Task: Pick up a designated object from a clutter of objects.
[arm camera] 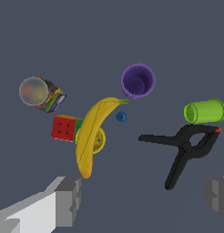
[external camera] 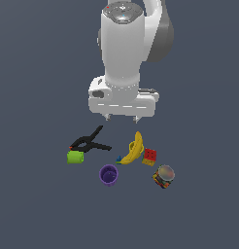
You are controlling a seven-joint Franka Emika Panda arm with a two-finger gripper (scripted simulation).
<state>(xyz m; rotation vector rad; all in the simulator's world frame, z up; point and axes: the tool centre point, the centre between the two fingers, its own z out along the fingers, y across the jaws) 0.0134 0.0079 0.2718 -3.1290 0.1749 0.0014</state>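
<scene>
The designated object, a curved yellow banana (external camera: 135,149) (arm camera: 92,134), lies on the floor between the red cube (external camera: 150,156) (arm camera: 64,128) and the black clamp (external camera: 90,141) (arm camera: 186,149). It partly covers a small yellow cup (arm camera: 100,141). A tiny blue piece (arm camera: 121,117) lies close to its tip. My gripper (external camera: 122,117) (arm camera: 142,200) hangs open above the clutter of objects, a little behind the banana, with nothing between its fingers (arm camera: 68,200).
A green cylinder (external camera: 75,157) (arm camera: 205,111) lies by the clamp's jaws. A purple cup (external camera: 109,174) (arm camera: 138,81) stands in front of the banana. A tin can (external camera: 163,176) (arm camera: 40,92) lies at the exterior view's right. Everything rests on a plain dark floor.
</scene>
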